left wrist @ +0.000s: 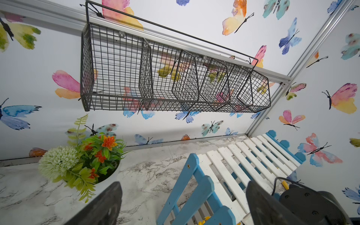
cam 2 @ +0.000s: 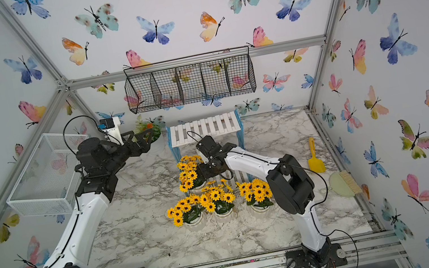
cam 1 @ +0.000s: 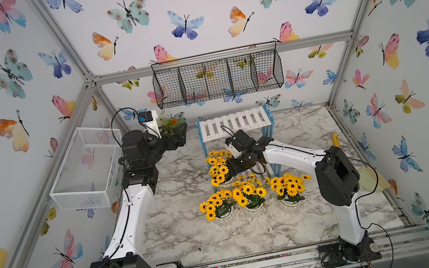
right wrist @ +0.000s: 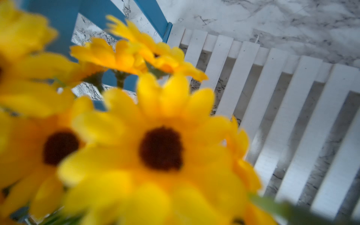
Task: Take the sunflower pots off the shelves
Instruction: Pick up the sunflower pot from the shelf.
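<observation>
The shelves (cam 1: 235, 123) stand at the back middle of the marble table, their white top board bare. Three sunflower pots (cam 1: 218, 204) (cam 1: 249, 194) (cam 1: 289, 187) sit in a row on the table in front. A fourth sunflower pot (cam 1: 217, 167) is at the left end of the lower board. My right gripper (cam 1: 228, 169) reaches in right beside it, its jaws hidden by blooms. Blurred yellow sunflowers (right wrist: 159, 148) fill the right wrist view over the lower slats (right wrist: 272, 97). My left gripper (left wrist: 184, 184) hangs open and holds nothing, left of the shelves (left wrist: 253, 159).
A black wire basket (cam 1: 218, 78) hangs on the back wall above the shelves. A white mesh basket (cam 1: 88, 169) is fixed at the left wall. A white pot of mixed flowers (left wrist: 83, 161) stands back left. A yellow trowel (cam 2: 314, 157) and a brush lie at right.
</observation>
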Robot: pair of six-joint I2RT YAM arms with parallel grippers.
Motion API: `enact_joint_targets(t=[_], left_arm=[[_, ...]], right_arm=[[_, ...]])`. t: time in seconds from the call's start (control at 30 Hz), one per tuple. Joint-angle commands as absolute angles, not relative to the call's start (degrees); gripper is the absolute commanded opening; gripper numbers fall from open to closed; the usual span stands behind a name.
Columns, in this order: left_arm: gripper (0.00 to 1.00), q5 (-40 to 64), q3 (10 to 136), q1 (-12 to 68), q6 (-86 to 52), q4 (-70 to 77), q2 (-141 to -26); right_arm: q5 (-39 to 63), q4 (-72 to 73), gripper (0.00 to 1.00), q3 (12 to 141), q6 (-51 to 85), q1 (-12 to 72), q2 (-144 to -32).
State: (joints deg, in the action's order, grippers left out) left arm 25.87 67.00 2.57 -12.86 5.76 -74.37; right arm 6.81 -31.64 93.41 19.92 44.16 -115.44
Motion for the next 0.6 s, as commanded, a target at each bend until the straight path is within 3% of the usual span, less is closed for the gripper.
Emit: enact_joint_targets(t=[0.0,0.57], left_arm=[[0.98,27.15,66.53,2.10,-11.95,6.94,-73.03],[0.98,27.16,66.45,2.05,-12.04,6.93,-73.13]], right_arm=[[4.26,-31.59,0.67,95.12,19.82,44.81,-117.40],[3.07,-33.28,0.56,97.53,18.63,46.08,-120.85]])
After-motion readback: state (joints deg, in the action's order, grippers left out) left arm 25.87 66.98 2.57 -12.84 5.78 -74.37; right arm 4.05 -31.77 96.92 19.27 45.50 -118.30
